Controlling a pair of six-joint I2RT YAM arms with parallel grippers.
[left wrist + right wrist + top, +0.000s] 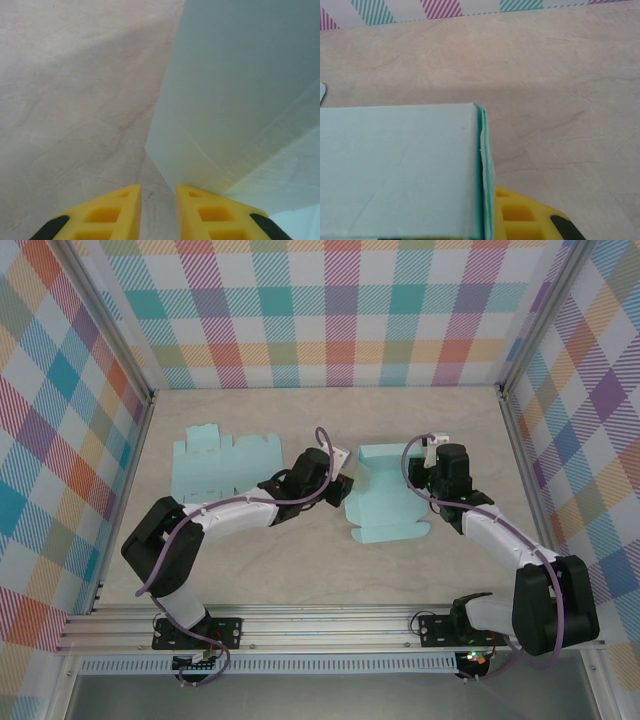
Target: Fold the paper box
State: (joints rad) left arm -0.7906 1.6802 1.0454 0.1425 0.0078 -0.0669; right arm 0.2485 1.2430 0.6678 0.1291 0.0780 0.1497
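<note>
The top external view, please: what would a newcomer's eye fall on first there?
First, the mint paper box, half-folded at the centre of the table, with the left gripper at its left edge and the right gripper closed on its right wall. Next, a flat box blank lying at the rear left, and the bright plaid walls all around.

The mint-green paper box [385, 502] sat partly folded at mid-table. Its base lay flat, its side walls stood raised, and a flap with rounded corners spread toward the near edge. A flat blank [222, 462] of the same colour lay unfolded to its left, well apart.
</note>
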